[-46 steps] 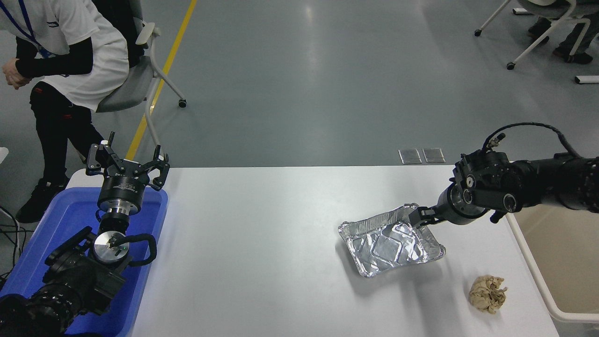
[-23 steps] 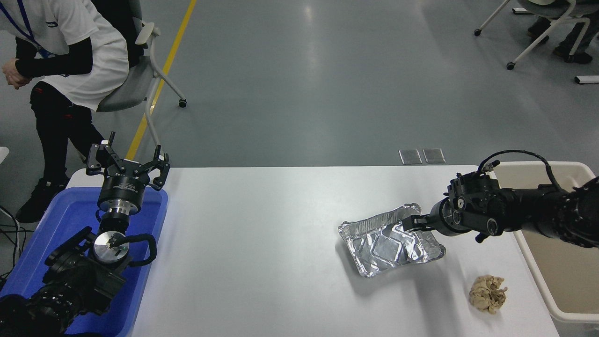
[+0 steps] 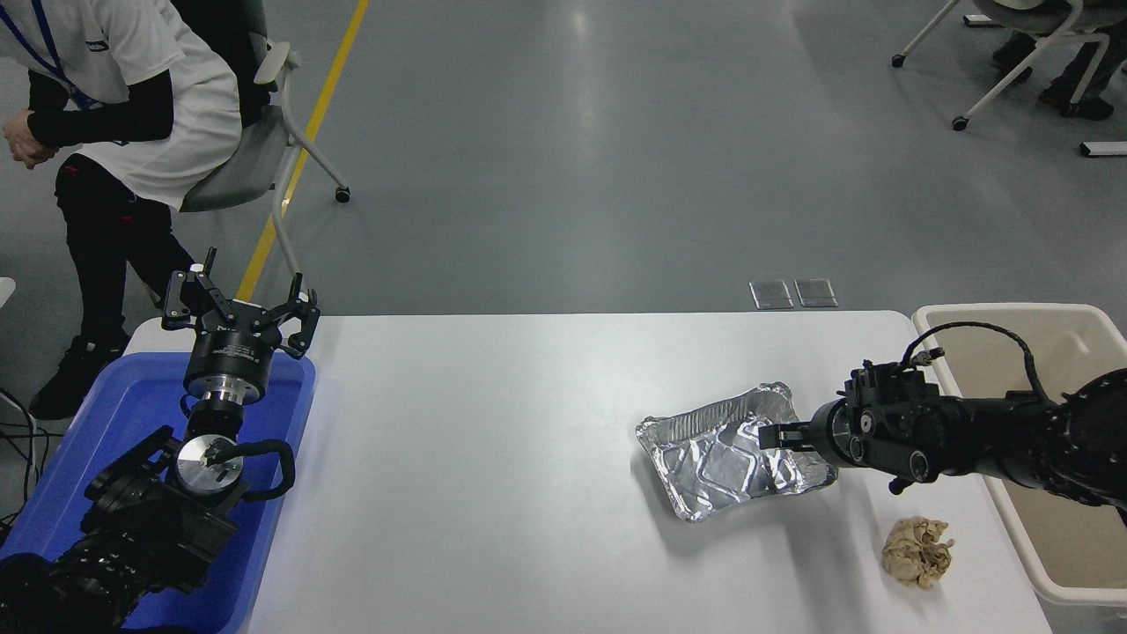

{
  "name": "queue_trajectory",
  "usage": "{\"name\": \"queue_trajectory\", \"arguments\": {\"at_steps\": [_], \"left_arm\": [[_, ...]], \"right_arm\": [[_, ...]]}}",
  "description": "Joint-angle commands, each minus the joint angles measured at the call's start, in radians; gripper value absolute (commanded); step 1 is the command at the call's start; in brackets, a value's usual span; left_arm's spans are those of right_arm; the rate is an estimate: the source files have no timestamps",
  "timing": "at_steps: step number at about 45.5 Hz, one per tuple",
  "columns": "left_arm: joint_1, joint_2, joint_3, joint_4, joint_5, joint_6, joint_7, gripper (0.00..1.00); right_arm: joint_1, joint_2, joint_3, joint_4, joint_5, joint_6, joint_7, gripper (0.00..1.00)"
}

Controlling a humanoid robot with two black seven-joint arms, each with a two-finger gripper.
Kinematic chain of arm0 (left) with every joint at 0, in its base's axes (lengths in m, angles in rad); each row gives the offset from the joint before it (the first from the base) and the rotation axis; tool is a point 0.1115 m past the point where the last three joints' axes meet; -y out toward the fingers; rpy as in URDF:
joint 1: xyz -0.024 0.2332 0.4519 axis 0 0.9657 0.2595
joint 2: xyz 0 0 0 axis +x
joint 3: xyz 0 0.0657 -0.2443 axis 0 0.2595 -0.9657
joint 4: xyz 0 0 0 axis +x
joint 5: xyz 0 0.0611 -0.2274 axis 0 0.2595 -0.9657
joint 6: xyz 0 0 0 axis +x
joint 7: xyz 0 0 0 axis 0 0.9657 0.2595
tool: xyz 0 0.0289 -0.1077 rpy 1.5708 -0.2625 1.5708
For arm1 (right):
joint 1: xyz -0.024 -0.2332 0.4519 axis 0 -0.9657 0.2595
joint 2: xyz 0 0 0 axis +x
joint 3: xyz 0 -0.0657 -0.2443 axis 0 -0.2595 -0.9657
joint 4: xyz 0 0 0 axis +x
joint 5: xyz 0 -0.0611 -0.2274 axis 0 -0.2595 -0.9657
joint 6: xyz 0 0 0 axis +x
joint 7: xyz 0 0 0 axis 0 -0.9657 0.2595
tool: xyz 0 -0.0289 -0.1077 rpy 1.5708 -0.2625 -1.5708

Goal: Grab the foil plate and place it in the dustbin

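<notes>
The right gripper [image 3: 768, 434], whose finger state I cannot tell, sits at the foil plate [image 3: 718, 458]'s right rim; the thin foil may bend and slip before reaching the dustbin [image 3: 1004, 314].

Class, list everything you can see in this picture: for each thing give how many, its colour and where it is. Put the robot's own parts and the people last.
foil plate: one, shiny silver, on the table right of centre.
paper ball: one, crumpled, tan, near the table's front right corner.
dustbin: one, beige-cream, just off the table's right edge.
blue tub: one, at the table's left edge.
table: one, white.
chairs: one grey at upper left, one white-framed at upper right.
floor plates: two, grey, beyond the table.
yellow line: one, on the grey floor.
person: one seated, upper left, white shirt, black sleeves.
left gripper: black, open, parked over the blue tub.
right gripper: black, at the foil plate's right end.
</notes>
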Motion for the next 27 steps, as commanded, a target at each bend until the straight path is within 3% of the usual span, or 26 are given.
{"name": "queue_trajectory", "arguments": {"at_steps": [1,8,11,27], "left_arm": [[0.0,0.0,0.0,0.0,0.001,0.001,0.0,0.99],[0.0,0.0,0.0,0.0,0.001,0.001,0.0,0.99],[0.0,0.0,0.0,0.0,0.001,-0.001,0.0,0.99],[0.0,0.0,0.0,0.0,-0.001,-0.001,0.0,0.99]], "right_arm": [[-0.012,0.005,0.003,0.005,0.0,-0.03,-0.001,0.4],[-0.007,0.005,0.008,0.004,0.006,-0.03,-0.001,0.16],[-0.007,0.005,0.013,0.005,0.012,-0.029,-0.001,0.0],[0.002,0.001,0.014,0.039,0.02,-0.015,-0.001,0.0]]}}
